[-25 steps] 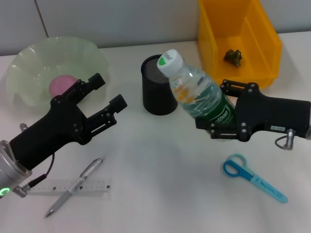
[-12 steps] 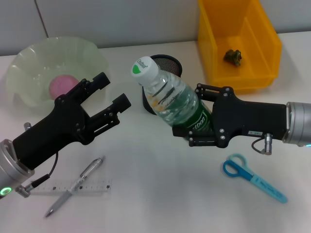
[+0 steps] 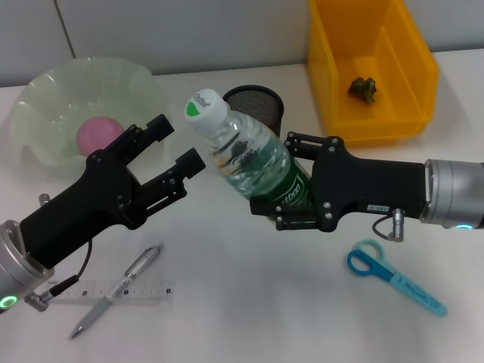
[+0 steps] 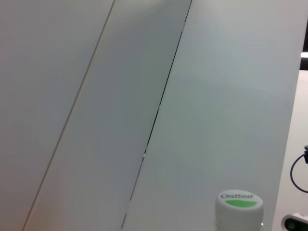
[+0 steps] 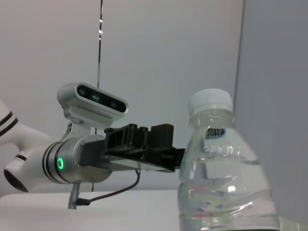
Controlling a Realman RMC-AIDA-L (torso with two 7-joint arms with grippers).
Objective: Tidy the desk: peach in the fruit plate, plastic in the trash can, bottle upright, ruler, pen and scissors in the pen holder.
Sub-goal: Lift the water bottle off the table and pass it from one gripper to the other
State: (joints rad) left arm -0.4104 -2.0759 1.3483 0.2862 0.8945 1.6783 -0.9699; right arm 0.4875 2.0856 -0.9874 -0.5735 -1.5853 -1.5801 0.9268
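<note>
- Left end effector [image 3: 168, 147] hovers with fingers spread and empty, just beside the bottle's cap.
- Bottle [image 3: 249, 160] is tilted above the tabletop [image 3: 249, 302], before the pen holder [image 3: 257, 102].
- Right end effector [image 3: 291, 181] is clenched around the bottle.

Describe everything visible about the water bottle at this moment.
The water bottle is clear ribbed plastic with a white cap topped by a green patch and a green label low on its body. It appears to hold water. The right gripper is shut on its lower body, holding it off the desk, tilted with the cap toward the open left gripper. It hangs in front of the black mesh pen holder. Nothing else touches it.
</note>
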